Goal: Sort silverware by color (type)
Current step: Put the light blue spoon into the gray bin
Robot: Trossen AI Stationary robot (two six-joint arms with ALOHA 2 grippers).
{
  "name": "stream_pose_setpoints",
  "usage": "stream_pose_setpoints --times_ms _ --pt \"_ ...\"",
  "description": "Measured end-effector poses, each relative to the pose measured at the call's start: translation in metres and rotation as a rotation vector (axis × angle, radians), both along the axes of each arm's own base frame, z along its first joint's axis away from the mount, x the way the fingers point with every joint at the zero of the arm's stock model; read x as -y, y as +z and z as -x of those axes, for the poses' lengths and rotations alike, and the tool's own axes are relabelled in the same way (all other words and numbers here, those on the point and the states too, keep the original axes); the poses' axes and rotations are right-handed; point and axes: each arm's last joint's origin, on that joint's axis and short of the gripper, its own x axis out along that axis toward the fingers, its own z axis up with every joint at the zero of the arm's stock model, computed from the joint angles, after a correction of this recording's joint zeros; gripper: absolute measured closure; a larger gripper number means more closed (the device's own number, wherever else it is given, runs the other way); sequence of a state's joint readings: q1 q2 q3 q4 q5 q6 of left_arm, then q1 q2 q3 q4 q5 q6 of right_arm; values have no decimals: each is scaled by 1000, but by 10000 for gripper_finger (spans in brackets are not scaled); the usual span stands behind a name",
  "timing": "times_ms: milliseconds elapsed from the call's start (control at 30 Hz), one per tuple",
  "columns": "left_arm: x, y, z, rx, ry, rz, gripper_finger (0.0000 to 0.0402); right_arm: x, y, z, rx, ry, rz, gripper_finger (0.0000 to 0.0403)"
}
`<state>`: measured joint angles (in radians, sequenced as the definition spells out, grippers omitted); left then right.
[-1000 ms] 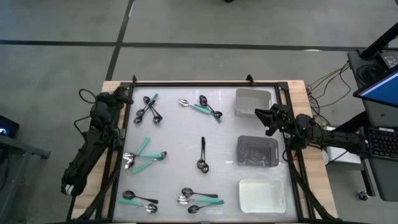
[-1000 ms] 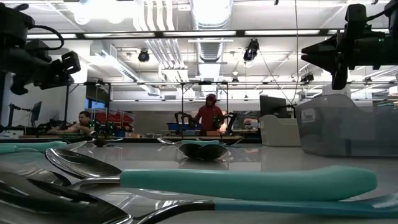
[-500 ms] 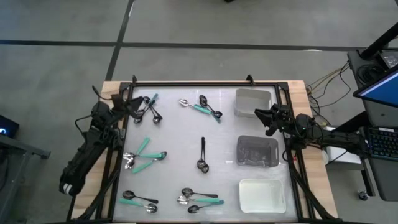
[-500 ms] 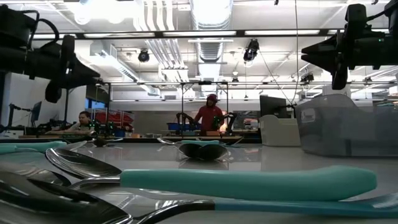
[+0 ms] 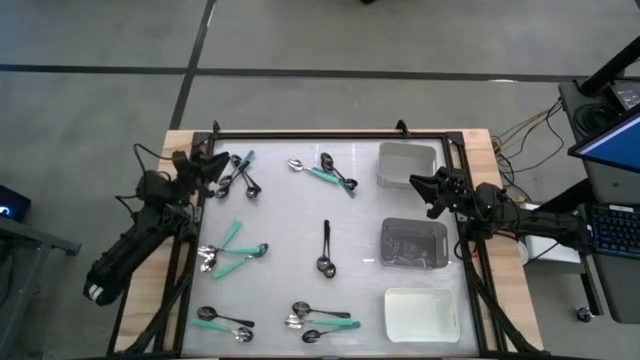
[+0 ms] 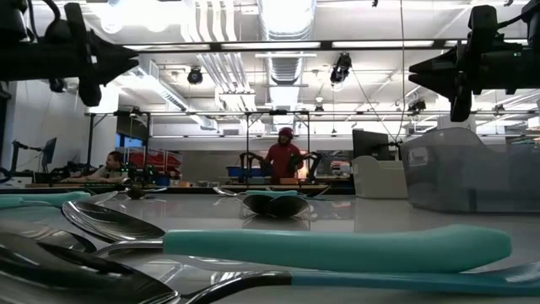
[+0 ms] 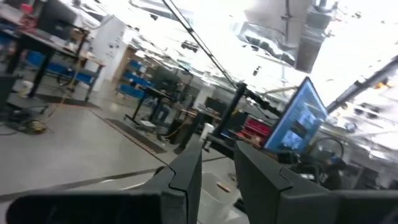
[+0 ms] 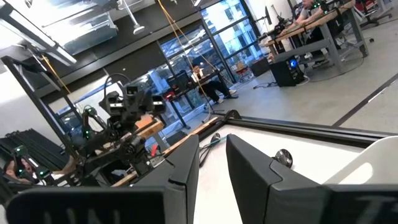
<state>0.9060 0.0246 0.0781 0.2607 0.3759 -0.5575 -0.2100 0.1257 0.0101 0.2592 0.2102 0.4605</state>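
The left end effector hangs above the bench edge beside the far-left cluster of spoons, fingers narrowly parted, holding nothing; the right end effector hovers just beside the far grey tray, narrowly parted, empty; more spoons lie scattered left of the trays, two black spoons beside the middle tray.

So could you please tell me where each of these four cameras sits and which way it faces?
High view: overhead, straight down on the table, both arms, spoons and trays.
Low view: table height, across teal-handled spoons into the room; both arms enter from above.
Left wrist view: past the left gripper into the room.
Right wrist view: past the right gripper across the table.
High and low views share the grey tray.
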Motion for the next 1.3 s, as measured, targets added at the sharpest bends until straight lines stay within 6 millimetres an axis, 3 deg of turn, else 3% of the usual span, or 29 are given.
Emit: stream_pose_setpoints --times_ms 133,367,733,1133,1300 --pt "2 4 -3 26 -34 -25 323 0 0 0 0 0 0 330" --pt "3 32 -5 75 10 -189 323 0 0 0 0 0 0 330" --pt "-26 52 -33 -104 -13 9 323 0 0 0 0 0 0 330" --pt "-54 101 -59 -140 -9 15 323 0 0 0 0 0 0 330" --pt "-62 116 -65 -214 1 154 323 0 0 0 0 0 0 330"
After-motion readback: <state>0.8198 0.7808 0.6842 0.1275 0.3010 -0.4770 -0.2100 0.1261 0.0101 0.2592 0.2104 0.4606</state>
